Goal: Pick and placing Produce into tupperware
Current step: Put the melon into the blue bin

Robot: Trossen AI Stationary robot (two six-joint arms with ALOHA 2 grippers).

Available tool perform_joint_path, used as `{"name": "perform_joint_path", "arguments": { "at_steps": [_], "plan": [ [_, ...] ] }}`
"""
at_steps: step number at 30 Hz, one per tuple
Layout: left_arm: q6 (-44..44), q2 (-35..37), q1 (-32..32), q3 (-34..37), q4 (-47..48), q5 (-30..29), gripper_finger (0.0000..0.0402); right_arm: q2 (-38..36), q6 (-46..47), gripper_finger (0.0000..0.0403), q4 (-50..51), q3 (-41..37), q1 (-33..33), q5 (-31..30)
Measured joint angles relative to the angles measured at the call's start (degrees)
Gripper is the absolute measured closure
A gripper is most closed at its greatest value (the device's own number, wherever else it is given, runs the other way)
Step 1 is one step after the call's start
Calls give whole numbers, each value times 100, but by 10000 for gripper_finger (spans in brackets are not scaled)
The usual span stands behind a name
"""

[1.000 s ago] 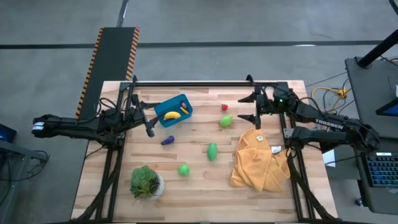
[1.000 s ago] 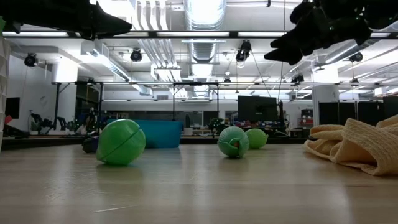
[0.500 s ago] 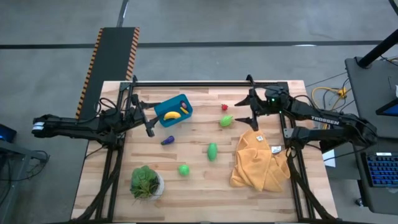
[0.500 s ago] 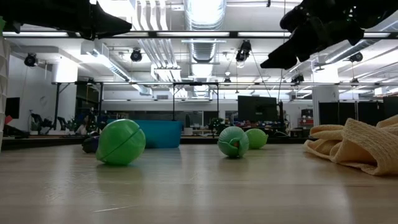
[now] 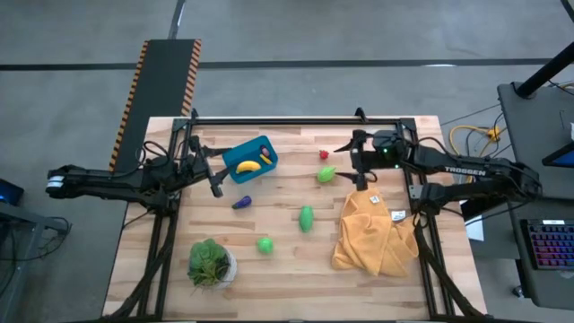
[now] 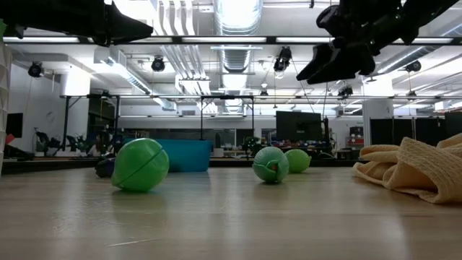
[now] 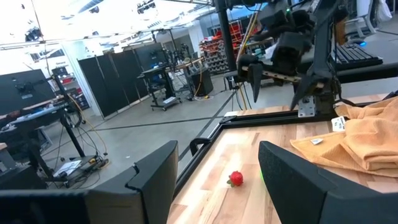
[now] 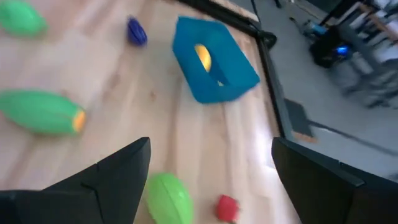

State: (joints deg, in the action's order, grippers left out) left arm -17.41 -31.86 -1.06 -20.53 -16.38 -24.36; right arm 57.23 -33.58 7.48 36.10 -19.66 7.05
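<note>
The teal tupperware (image 5: 250, 159) stands at the far left of the table with the yellow banana (image 5: 248, 165) inside it. On the wood lie the purple eggplant (image 5: 241, 203), a small red piece (image 5: 324, 154), a green piece (image 5: 326, 174), a long green piece (image 5: 307, 218) and a green ball (image 5: 265, 243). My right gripper (image 5: 344, 162) hangs open above the table, just right of the red and green pieces (image 8: 169, 198), and touches nothing. My left gripper (image 5: 216, 183) waits open beside the tub's near left corner.
A mustard-yellow cloth (image 5: 372, 233) lies bunched on the right side, below my right arm. A leafy plant in a white pot (image 5: 211, 262) stands at the near left. A black frame rail (image 5: 278, 120) runs along the far edge. Bare wood lies between the pieces.
My right gripper has turned and come down a little beside the red and green pieces, staying open. The left arm and all the produce have kept still.
</note>
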Motion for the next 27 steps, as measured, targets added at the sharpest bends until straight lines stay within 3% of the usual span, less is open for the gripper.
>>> {"name": "perform_joint_path", "arguments": {
  "at_steps": [5,12,27],
  "plan": [
    [0,0,0,5,-14,0,192,-2,-546,76,34,11,335,-803],
    [0,0,0,7,-18,0,192,7,-897,76,179,11,711,-1444],
    [2,-91,0,4,-193,0,192,113,-686,76,248,11,1066,-1466]
  ]
}}
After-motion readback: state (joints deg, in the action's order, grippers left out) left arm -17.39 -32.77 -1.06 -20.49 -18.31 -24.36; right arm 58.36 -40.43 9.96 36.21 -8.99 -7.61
